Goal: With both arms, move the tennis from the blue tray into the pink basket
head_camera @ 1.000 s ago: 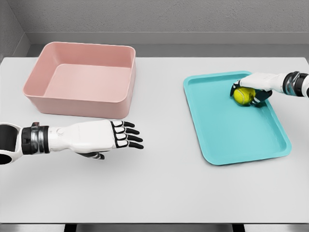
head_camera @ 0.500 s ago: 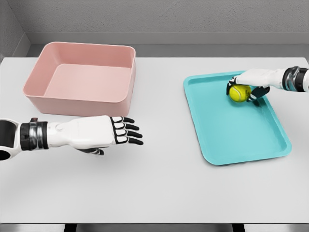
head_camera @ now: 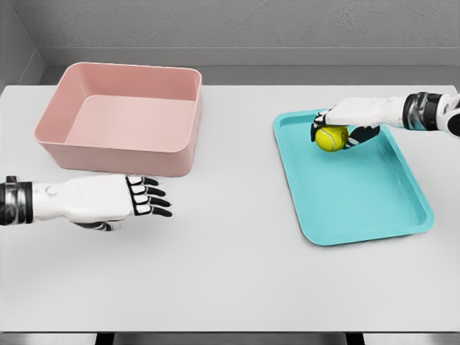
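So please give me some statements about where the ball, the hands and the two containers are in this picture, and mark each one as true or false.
1. The right hand grasps the tennis ball. True.
2. The tennis ball is inside the pink basket. False: it is over the far left part of the blue tray, and the basket holds nothing.
3. The left hand holds nothing, its fingers relaxed. True.
4. The left hand is over the blue tray. False: it is over the table, in front of the pink basket.
5. The pink basket stands to the right of the blue tray. False: it stands to its left.
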